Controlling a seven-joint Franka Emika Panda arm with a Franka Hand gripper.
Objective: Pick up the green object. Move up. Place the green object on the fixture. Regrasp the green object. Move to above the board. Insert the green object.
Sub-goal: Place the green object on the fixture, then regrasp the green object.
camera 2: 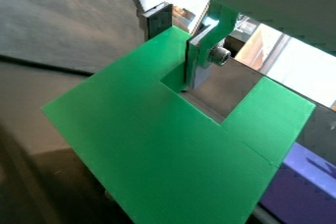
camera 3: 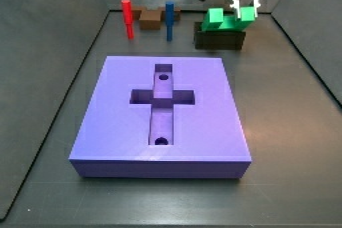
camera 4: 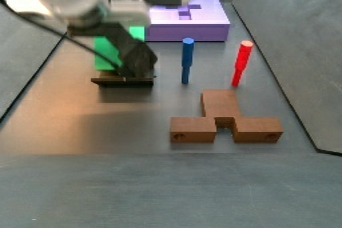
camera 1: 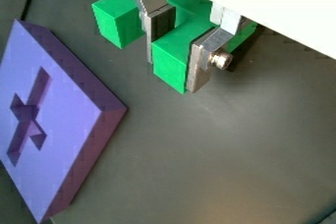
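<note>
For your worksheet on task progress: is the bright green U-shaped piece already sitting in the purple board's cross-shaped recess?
No: the green piece is held above the dark fixture in the gripper; the board recess is empty.

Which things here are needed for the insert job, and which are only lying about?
Needed: green object, held above the fixture; board; hand, over the fixture at the green object.

Lying about: red peg; blue peg; brown blocks.
</note>
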